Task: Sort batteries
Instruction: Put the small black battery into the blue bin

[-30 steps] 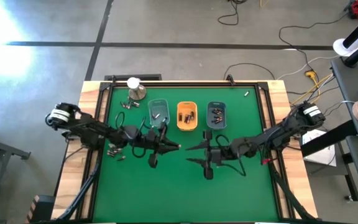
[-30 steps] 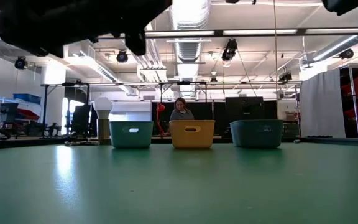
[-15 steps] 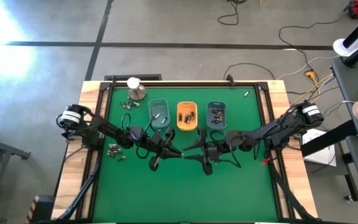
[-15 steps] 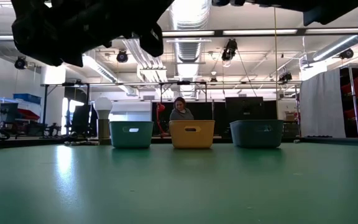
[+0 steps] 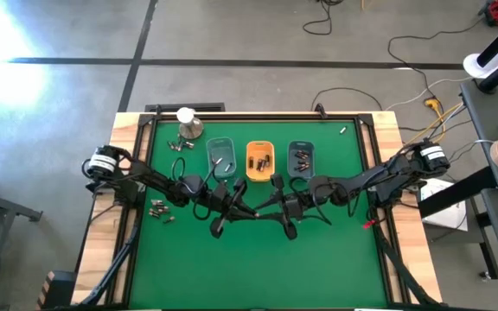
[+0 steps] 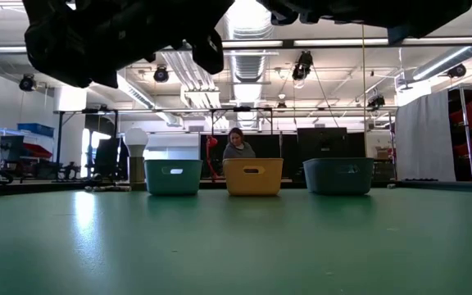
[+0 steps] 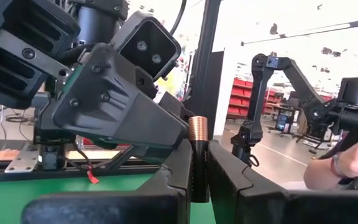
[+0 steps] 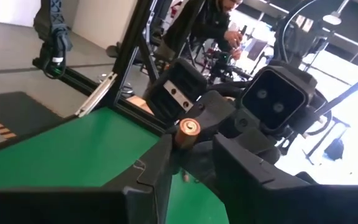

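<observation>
Above the middle of the green table (image 5: 335,259) my two grippers meet tip to tip. My left gripper (image 7: 199,155), also in the high view (image 5: 251,212), is shut on a small battery (image 7: 198,134) with a dark body and a coppery end. My right gripper (image 8: 194,142), also in the high view (image 5: 264,207), faces it from the right. It is open, with one finger on each side of the battery's coppery end (image 8: 188,127). Loose batteries (image 5: 158,207) lie on the table's left part, and more (image 5: 176,145) lie near the far left. My left gripper pinches the battery's dark body (image 7: 198,171) between its two fingers. The fingers come about level from the table's left and lie along the battery. The coppery end sticks out past the fingertips. The battery is lifted clear of the table. My right gripper: whether a finger touches the battery I cannot tell.
Three small trays stand in a row at the far side: teal (image 5: 220,155), orange (image 5: 260,161) and blue-grey (image 5: 301,159), each with batteries inside. A metal dome with a white ball (image 5: 188,125) sits at the far left. A person shows in the room beyond.
My right gripper has stayed about where it was. My left gripper has shifted a little toward the right with the battery. The two tips, which were apart, now meet above the table's middle.
</observation>
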{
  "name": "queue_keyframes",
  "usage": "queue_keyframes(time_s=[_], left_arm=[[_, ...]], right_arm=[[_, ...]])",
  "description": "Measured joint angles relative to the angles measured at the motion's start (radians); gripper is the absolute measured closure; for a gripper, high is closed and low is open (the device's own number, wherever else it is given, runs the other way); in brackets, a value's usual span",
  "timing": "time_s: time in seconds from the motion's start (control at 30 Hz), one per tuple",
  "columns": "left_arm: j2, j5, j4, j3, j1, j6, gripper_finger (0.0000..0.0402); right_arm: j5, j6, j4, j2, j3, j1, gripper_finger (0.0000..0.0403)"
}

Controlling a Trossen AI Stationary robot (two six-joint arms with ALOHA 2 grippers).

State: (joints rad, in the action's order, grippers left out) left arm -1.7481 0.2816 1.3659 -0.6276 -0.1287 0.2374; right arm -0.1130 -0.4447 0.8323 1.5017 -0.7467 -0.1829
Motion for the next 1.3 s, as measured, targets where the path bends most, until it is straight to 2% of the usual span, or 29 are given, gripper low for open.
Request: queue_keyframes(time_s=[0.37, 0.7, 0.8, 0.93, 1.3], left_arm=[[0.001, -0.017, 0.001, 0.001, 0.008, 0.004, 0.0388], [0.002, -0.026, -0.005, 0.001, 0.012, 0.004, 0.0388], [0.002, -0.028, -0.016, 0.001, 0.012, 0.004, 0.0388], [0.002, -0.03, -0.045, 0.001, 0.013, 0.004, 0.0388], [0.002, -0.011, -0.051, -0.011, 0.013, 0.016, 0.0388]], right_arm=[[-0.003, 0.006, 0.002, 0.0, 0.0, 0.0, 0.0329], [0.0, 0.001, 0.009, 0.0, 0.0, 0.0, 0.0305], [-0.054, 0.013, 0.009, 0.0, 0.0, 0.002, 0.0304], [-0.096, 0.047, 0.015, 0.0, 0.0, 0.002, 0.0315], [-0.097, 0.053, 0.013, 0.0, -0.001, 0.001, 0.0356]])
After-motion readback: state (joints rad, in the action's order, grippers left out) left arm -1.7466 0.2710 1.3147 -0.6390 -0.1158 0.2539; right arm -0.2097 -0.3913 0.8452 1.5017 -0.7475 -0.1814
